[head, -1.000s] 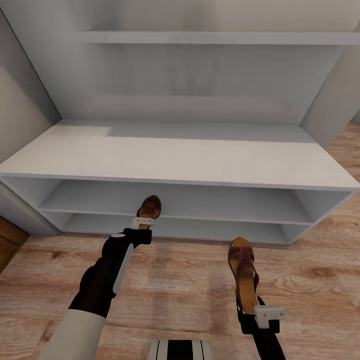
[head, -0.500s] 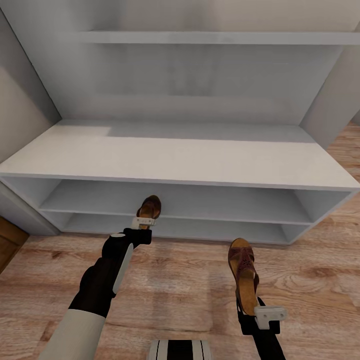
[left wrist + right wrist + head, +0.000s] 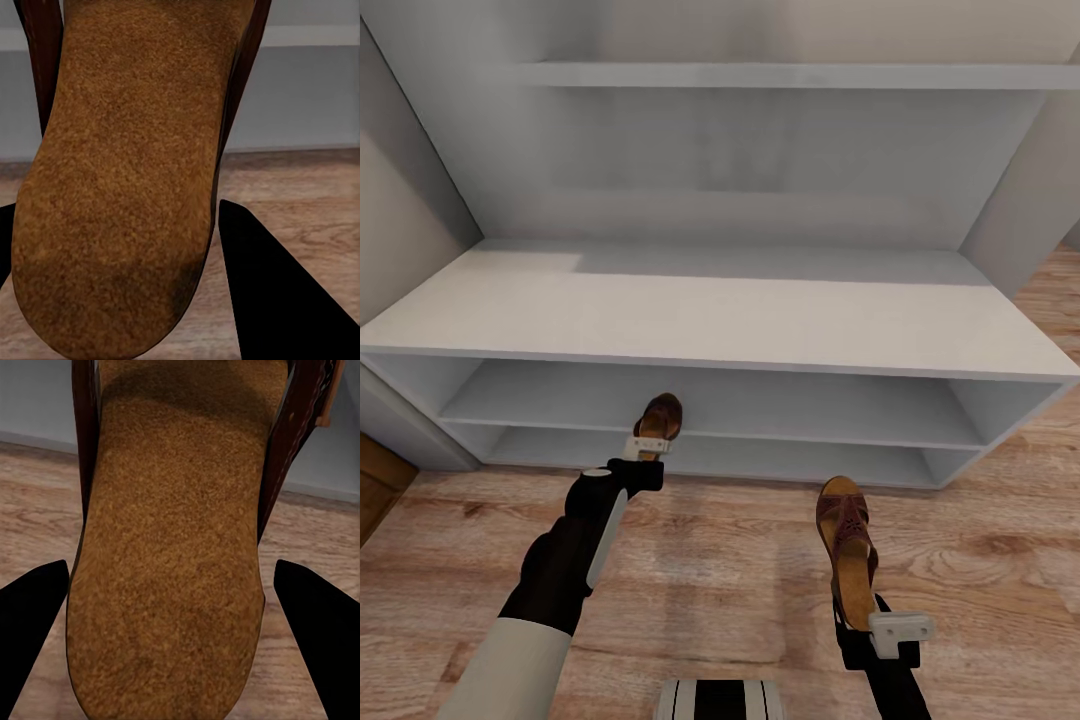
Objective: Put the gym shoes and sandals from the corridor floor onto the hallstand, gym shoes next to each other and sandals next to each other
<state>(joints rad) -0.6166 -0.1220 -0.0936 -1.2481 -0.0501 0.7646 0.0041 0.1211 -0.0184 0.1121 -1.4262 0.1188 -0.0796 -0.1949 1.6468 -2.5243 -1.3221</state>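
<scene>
Both your grippers are closed on sandals, and the left sandal (image 3: 659,419), toe pointing straight ahead of the left gripper (image 3: 647,443), is nearer the hallstand (image 3: 710,320) than the right sandal (image 3: 847,545) in the right gripper (image 3: 882,628).

Head view: high, looking down past both arms at white-grey shelving unit (image 3: 720,320). Wrist views: very close, along fingers, sharing light wood-grain plank floor (image 3: 300,187).

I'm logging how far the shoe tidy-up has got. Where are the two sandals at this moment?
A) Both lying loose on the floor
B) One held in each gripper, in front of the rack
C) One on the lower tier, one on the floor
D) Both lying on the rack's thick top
B: the left gripper holds one sandal and the right gripper the other sandal, both short of the hallstand.
</scene>
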